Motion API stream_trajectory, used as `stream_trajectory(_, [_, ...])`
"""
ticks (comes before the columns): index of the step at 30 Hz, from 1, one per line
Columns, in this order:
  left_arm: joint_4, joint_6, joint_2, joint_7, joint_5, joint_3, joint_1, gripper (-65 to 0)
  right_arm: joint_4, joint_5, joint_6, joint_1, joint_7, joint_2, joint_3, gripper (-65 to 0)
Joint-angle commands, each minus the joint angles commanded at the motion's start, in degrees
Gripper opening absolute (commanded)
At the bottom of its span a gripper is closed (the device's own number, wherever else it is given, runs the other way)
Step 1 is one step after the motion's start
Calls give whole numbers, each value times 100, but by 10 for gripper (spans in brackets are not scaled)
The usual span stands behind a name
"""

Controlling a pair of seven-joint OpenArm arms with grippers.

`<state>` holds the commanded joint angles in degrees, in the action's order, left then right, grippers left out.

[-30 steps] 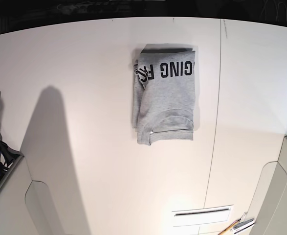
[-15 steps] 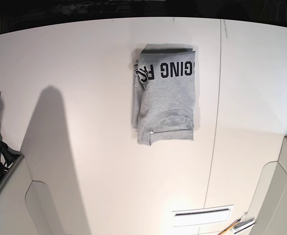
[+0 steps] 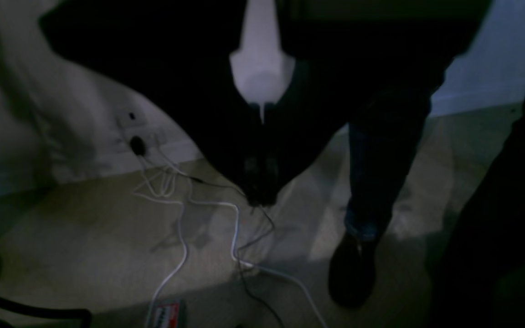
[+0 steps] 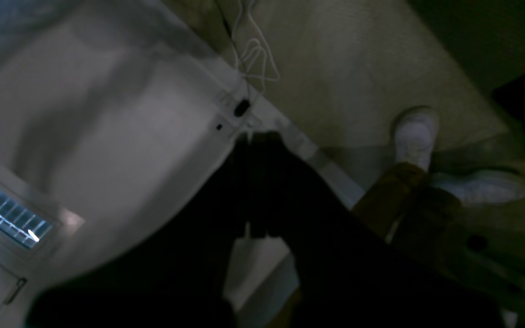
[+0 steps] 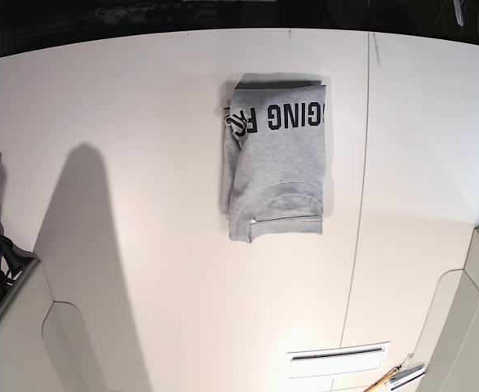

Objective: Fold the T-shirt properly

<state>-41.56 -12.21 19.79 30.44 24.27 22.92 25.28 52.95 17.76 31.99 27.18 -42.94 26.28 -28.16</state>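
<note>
Where it lies, one folded T-shirt [image 5: 275,159]

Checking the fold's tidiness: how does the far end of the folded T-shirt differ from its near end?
The T-shirt's far end bears black lettering; its near end is plain grey. The near end shows a curved neckline; the far end none. Both lie flat on the white table.

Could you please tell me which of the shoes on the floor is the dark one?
The lone shoe in the left wrist view, below a dark trouser leg; both shoes in the right wrist view are white.
</note>
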Motion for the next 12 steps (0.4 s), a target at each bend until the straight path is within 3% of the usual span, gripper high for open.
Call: stream_trajectory(12, [166,-2,-573,-72,-15,0,-367,-650,-15,-730,42,-581,931,-435,-9,-650])
